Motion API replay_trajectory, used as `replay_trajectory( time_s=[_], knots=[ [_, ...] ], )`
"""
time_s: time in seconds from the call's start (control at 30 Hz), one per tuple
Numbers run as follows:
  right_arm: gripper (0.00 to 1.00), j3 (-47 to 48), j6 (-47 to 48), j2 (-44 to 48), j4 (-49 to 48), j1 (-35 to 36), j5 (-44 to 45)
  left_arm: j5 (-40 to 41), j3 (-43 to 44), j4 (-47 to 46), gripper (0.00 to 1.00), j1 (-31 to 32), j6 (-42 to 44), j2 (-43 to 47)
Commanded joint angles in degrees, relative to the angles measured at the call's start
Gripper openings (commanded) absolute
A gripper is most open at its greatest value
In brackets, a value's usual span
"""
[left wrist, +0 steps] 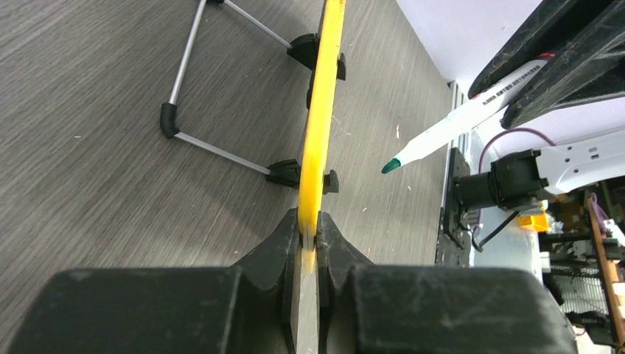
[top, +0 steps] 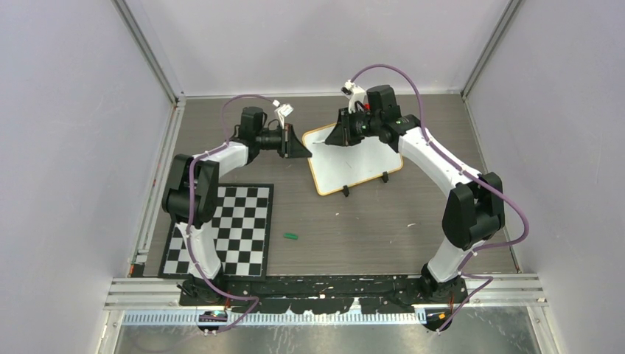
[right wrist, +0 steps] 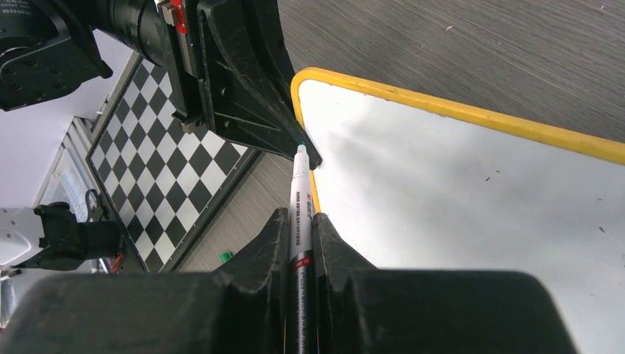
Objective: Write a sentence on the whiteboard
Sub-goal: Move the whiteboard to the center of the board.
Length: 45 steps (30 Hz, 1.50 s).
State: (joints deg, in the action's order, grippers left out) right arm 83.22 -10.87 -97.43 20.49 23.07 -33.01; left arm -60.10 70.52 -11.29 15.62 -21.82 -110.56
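Whiteboard (top: 361, 158) edge pinched in left tool (left wrist: 309, 232), marker (right wrist: 301, 192) tip near corner

Whiteboard (right wrist: 472, 214) glossy and smooth — table (top: 413, 214) matt, seemingly wood-grained.

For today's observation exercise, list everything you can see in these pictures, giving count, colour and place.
whiteboard: one, white with yellow frame, no writing visible, far middle of the table
marker: one, white with green tip, tip by the board's corner
wire stand: one, silver with black joints, behind the board
checkerboard mat: one, black and white, near left
small green piece: one, right of the mat
table: one, grey wood grain
left fingers: black, shut on the whiteboard's edge
right fingers: black, shut on the marker
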Motion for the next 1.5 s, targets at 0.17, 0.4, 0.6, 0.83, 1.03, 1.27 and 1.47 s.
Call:
replay_trajectory(
  time_s=[0.17,0.4,0.6,0.83,1.03,1.27,1.47],
  knots=[
    [0.00,1.28,1.32,2.82,0.27,0.29,-2.77,-4.61,2.39,8.89,0.00,1.17,8.65,2.57],
    [0.00,2.51,4.75,4.93,5.88,0.17,-3.24,-8.15,3.40,13.18,0.00,2.05,10.68,3.31],
    [0.00,3.88,4.22,5.45,7.71,-0.28,-6.17,-12.74,6.03,15.23,0.00,2.22,9.68,1.64],
    [0.00,4.77,2.92,6.48,8.61,-0.68,-9.26,-15.61,5.29,15.61,0.00,2.49,9.41,1.19],
    [0.00,6.36,1.85,7.05,9.07,-2.40,-10.48,-7.07,1.41,9.22,0.22,2.06,7.08,3.12],
    [0.00,6.57,0.37,8.58,9.13,-5.22,-11.30,-0.20,-5.62,-6.11,0.55,2.29,-1.05,4.65],
    [0.00,5.39,0.38,9.15,9.13,-5.69,-11.63,1.29,-8.39,-18.12,0.38,4.45,-7.78,2.37]
  ],
)
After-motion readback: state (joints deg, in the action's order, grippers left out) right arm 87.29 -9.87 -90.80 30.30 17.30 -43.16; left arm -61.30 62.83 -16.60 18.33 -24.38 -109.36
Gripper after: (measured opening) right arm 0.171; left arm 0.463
